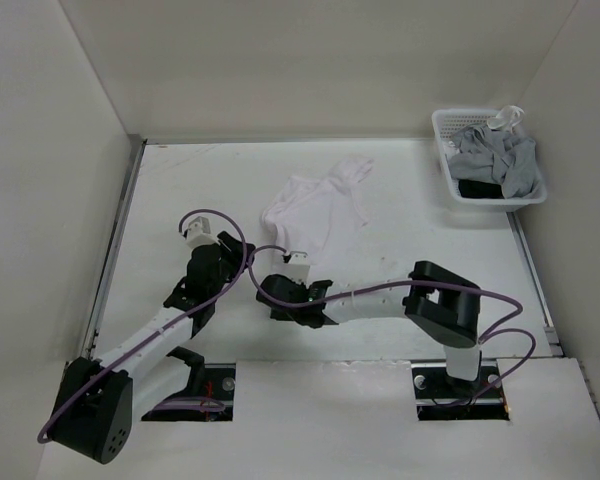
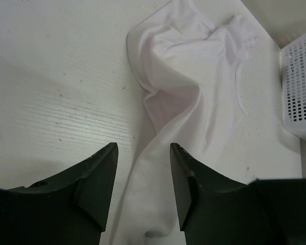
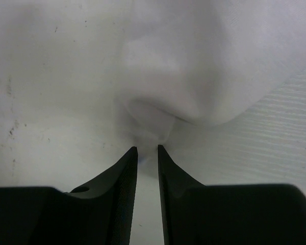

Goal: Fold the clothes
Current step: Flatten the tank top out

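Note:
The clothes [image 1: 315, 205] are one crumpled white garment lying at mid-table, a narrow tail running toward the arms. In the left wrist view that tail [image 2: 158, 168] lies on the table under the gap of my left gripper [image 2: 143, 148], whose jaws stand wide apart and hold nothing. My left gripper [image 1: 242, 252] sits just left of the garment's near end. My right gripper [image 3: 147, 148] has its jaws drawn close with a thin gap left. A puckered fold of the garment [image 3: 145, 127] lies right at its fingertips. In the top view the right gripper [image 1: 280, 283] is below the tail.
A white slotted basket [image 1: 448, 150] with grey garments [image 1: 495, 160] stands at the back right, its corner [image 2: 301, 87] showing in the left wrist view. White walls close the table on three sides. Purple cables loop over both arms.

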Robot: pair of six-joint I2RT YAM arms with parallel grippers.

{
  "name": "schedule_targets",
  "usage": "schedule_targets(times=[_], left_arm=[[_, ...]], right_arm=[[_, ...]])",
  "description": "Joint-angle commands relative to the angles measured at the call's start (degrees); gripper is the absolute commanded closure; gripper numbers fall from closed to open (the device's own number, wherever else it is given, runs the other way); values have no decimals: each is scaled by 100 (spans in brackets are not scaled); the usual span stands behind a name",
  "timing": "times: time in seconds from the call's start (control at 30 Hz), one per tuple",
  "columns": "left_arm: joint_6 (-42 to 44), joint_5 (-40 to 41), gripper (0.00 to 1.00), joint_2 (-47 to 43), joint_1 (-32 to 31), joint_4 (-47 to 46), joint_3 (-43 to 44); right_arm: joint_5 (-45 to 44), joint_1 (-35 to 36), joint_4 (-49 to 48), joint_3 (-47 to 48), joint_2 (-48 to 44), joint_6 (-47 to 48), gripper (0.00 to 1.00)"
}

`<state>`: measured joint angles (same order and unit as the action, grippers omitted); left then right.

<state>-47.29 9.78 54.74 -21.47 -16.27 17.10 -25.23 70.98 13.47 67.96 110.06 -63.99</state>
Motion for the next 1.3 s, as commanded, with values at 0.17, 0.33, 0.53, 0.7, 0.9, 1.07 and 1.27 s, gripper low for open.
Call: schedule_targets(times=[0.17,0.33,0.53,0.7,0.9,1.07,1.27], left_arm=[[79,-82,56,-130,-45,-157,-40],[88,-117,56,-25,-142,-131,-14],[141,-117,57,414,-475,-139,12],[79,-38,58,1029,-1081,-315,65],[-114,-37,63,1671,-1661,-614,231],[-403,120,70,1891,-2846,-509,408],[-1019,700,65,1943,-3937,378,705]], right_arm=[[-155,-71,147,-282,-114,-237,100],[-1447,-71,619,-898,-2212,455,100],[-2125,-369,1807,-1030,-4710,862,100],[-1829,-1072,1282,-1566,-5784,1195,100],[-1336,-1837,806,-1865,-6014,1538,100],[-1019,-2171,569,-2120,-5961,1608,100],[-878,-2348,305,-2375,-5908,1661,100]])
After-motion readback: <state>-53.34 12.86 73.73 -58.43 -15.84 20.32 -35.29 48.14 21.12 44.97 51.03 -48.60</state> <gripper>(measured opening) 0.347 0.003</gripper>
